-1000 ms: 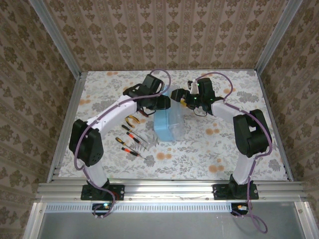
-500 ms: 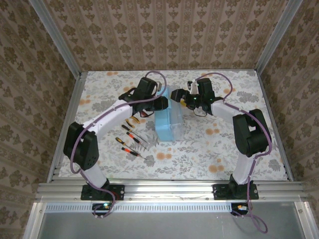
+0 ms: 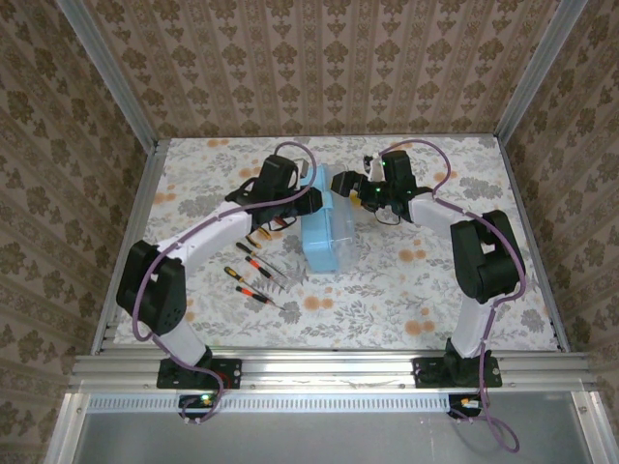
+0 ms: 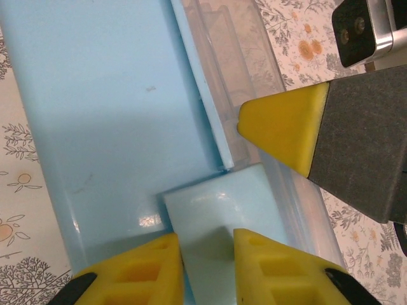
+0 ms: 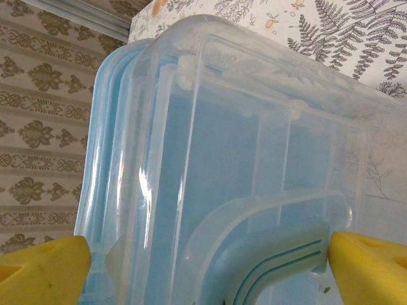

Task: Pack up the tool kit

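Floral surface (image 3: 435, 290), see-through pale-blue case (image 3: 324, 242) lying long-ways front to back, darker handle (image 5: 280, 260). Right fingers (image 5: 44, 270) spread wide around its end; left fingers (image 4: 140, 267) nearly pinched, grip unclear.

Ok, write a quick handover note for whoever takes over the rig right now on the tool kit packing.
Left gripper: jaws narrow around a pale blue tab on the case; grip not confirmed.
Right gripper: jaws wide, straddling the case's end; squeeze unclear.
Things: case mid-table, apparently closed; screwdrivers and pliers lie on the table left of it.
Done: no tool visibly packed.
Left: open the case, load pliers and screwdrivers, close it.
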